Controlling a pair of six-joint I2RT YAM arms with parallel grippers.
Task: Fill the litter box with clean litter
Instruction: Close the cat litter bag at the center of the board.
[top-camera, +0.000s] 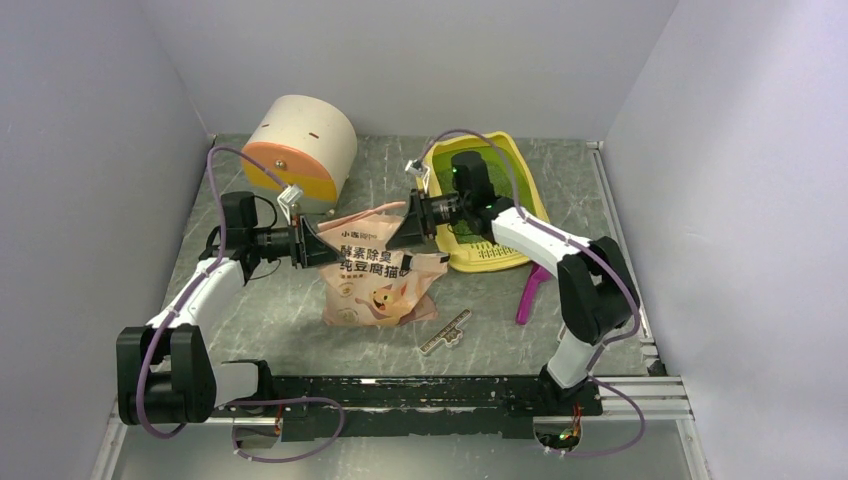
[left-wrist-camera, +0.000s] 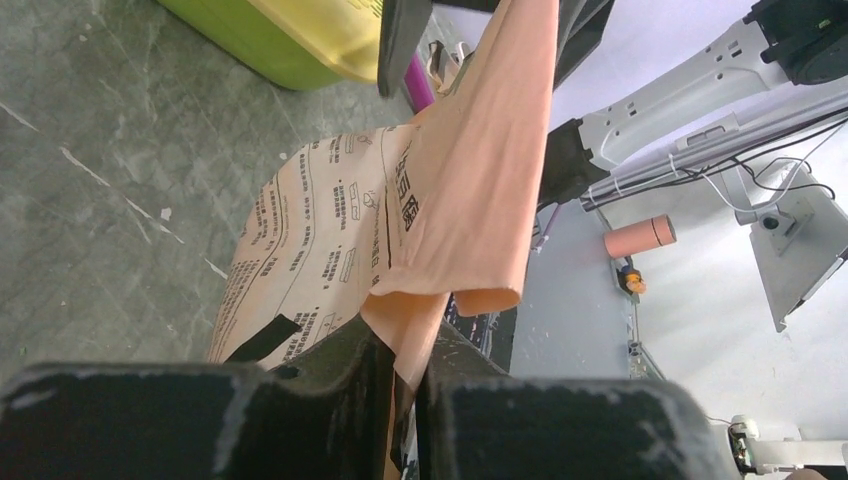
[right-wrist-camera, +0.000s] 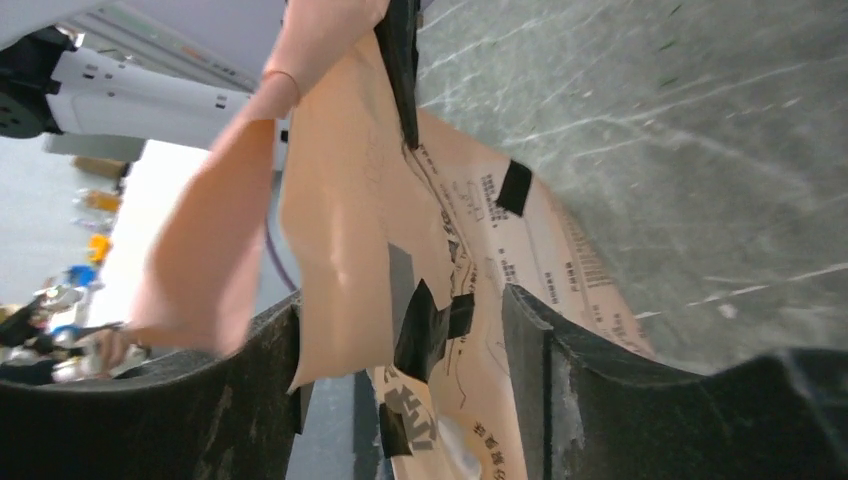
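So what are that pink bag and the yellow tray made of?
The pink bag looks like thin matte paper or paper-like film: it creases and folds softly. The yellow litter box looks like moulded plastic, smooth and faintly glossy, with a rounded rim.

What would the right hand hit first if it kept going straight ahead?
The right hand would meet the pink bag first: its top sits between the parted fingers. Beyond, probably the left hand.

Yellow litter box (top-camera: 490, 262), green inside
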